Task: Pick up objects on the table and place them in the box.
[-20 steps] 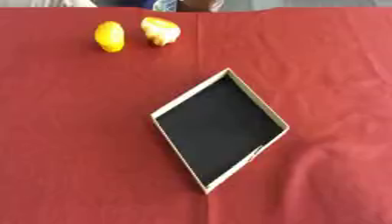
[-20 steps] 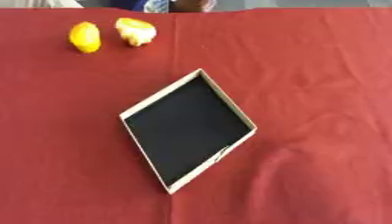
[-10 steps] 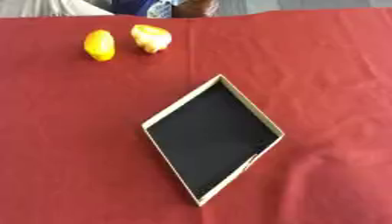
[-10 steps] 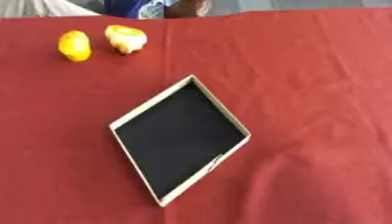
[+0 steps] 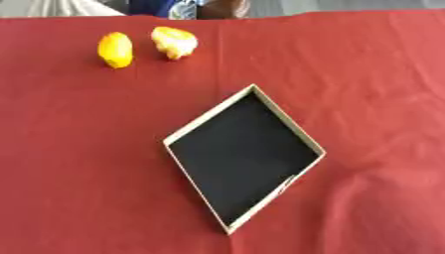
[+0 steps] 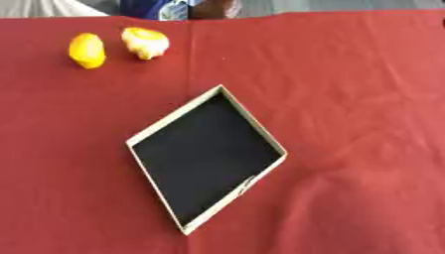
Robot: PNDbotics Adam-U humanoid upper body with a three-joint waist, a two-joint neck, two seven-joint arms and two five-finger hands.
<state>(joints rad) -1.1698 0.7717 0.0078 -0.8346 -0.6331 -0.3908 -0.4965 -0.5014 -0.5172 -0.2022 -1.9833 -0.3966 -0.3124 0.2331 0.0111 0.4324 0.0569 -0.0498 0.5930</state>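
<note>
- Looking down, you see the box (image 5: 244,158) lying turned like a diamond on the red bench (image 5: 365,89).
- Two yellow objects, one (image 5: 114,49) oval, one (image 5: 175,41) paler and unclear, sit far-left.
- No robot hand shows, so its state stays unknown.

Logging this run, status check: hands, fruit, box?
Neither hand in view. Yellow fruit and paler fruit side by side at far left, untouched. Box empty, nothing blocking.

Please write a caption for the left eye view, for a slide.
Empty black-lined box on red cloth; two yellow fruits waiting at far left.
</note>
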